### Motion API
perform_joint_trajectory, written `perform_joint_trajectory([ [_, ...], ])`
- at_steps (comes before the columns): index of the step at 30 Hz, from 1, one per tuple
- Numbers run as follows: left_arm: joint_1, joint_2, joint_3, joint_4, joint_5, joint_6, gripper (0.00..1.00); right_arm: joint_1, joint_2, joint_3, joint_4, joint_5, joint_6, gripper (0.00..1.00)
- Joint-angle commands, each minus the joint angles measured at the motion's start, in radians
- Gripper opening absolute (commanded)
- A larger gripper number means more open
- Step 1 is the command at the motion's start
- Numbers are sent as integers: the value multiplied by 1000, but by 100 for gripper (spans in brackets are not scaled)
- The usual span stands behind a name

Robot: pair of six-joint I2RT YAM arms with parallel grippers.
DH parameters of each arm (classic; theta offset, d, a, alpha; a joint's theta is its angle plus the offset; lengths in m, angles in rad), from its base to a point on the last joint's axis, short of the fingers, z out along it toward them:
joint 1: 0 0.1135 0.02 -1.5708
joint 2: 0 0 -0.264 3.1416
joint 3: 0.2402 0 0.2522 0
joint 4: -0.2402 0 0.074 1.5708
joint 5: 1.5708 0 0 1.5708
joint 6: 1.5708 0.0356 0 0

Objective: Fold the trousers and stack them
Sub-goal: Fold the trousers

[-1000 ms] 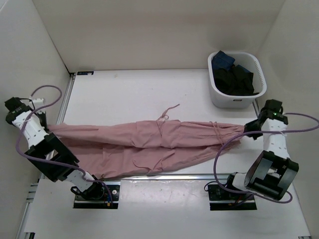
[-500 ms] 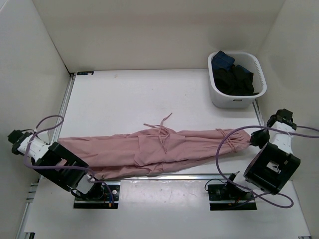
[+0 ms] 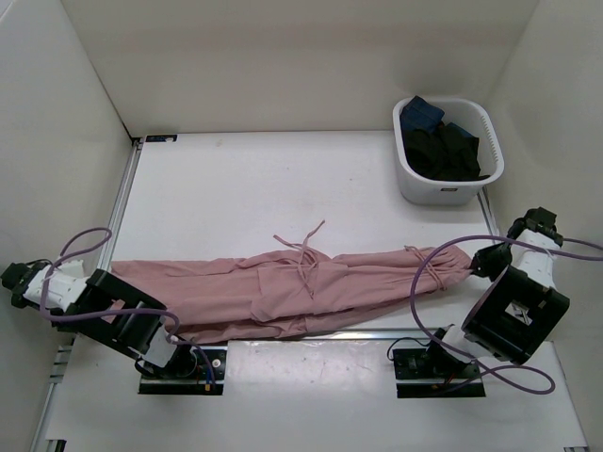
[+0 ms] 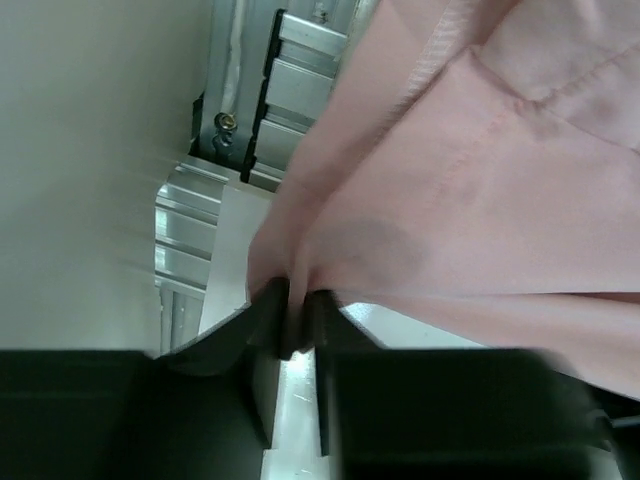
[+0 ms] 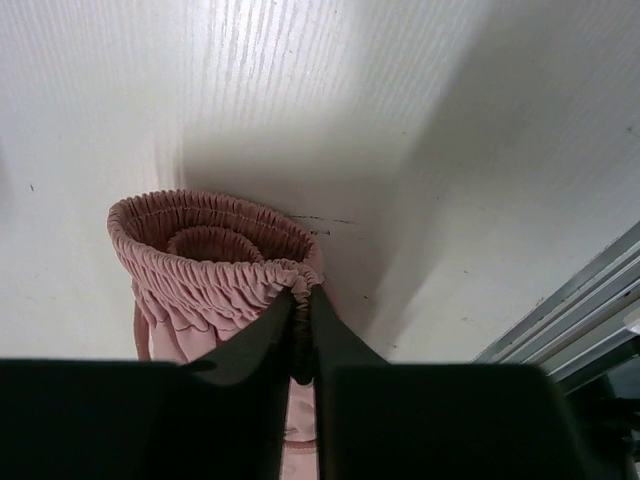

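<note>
Now the pink trousers [image 3: 283, 292] lie pulled out long and flat on the white table [image 3: 264, 179]. They run close along the near edge, from the left edge almost to the right edge. The cloth has soft folds and wrinkles in it. A thin pink drawstring [image 3: 303, 247] curls on top of the trousers near the middle and sticks out a little toward the far edge.

At the right end are the bunched stretchy leg cuffs. The right gripper [image 5: 303, 300] has its two fingers pinched tight on the rim of those cuffs, and the cuffs stand open like a ring just above the table. At the left end, the left gripper [image 4: 297, 295] has its fingers squeezed shut on a fold of the pink cloth, close to the near left corner.

A metal rail [image 3: 311, 334] runs along the near edge, just beside the trousers. A white basket [image 3: 415, 184] sits in the far right corner, well apart from the trousers. Dark clothes [image 3: 448, 146] are piled inside it.
</note>
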Motion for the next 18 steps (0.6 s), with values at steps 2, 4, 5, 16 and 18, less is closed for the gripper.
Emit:
perform_joint_trajectory([
  [2, 11, -22, -32, 51, -57, 50, 45, -15, 1, 7, 39, 23, -42, 24],
  [4, 11, -13, -75, 39, -78, 59, 57, -15, 1, -12, 39, 37, -59, 43],
  [5, 11, -13, -75, 26, -78, 59, 60, -15, -12, -24, 39, 46, -74, 47],
  [16, -238, -56, 201, -184, 217, -36, 73, 44, -42, -33, 48, 35, -141, 52],
  [18, -291, -25, 201, -144, 205, -99, 75, 57, -42, -33, 48, 26, -150, 54],
])
